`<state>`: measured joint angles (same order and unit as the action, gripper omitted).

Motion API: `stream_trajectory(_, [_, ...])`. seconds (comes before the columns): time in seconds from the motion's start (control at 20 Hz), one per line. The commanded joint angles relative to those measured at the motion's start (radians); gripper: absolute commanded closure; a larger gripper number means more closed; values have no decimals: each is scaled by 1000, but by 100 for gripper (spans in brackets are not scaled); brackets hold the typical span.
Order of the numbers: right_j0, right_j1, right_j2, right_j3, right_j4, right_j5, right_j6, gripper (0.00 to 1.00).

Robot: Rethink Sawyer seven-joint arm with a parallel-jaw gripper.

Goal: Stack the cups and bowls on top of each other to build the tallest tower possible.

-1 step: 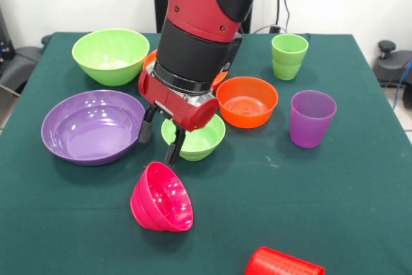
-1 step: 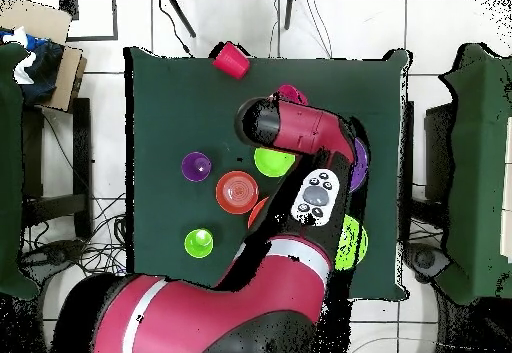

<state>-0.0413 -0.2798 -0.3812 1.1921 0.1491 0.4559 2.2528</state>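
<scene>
Small magenta-pink bowl (image 1: pixel 162 198) tipped on its side at the table's near middle, mouth up-right, empty. My gripper (image 1: pixel 158 138) hangs just above it, fingers spread, holding nothing. Small lime green bowl (image 1: pixel 195 137) behind my fingers, partly hidden. Small orange bowl (image 1: pixel 247 101), large purple bowl (image 1: pixel 92 126), large lime green bowl (image 1: pixel 111 55) all upright, empty. Purple cup (image 1: pixel 311 118) and light green cup (image 1: pixel 289 56) upright. Red cup (image 1: pixel 283 264) lying down, cut off at the bottom edge. Another orange bowl (image 1: pixel 150 60) mostly behind my arm.
</scene>
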Motion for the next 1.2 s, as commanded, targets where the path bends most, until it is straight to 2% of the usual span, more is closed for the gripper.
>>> stream_trajectory(0.05, [42,123,58,-50,-39,-53,89,0])
stream_trajectory(0.45, [83,202,-29,-121,0,-66,167,0])
stream_trajectory(1.2, [55,173,3,-98,7,-64,112,0])
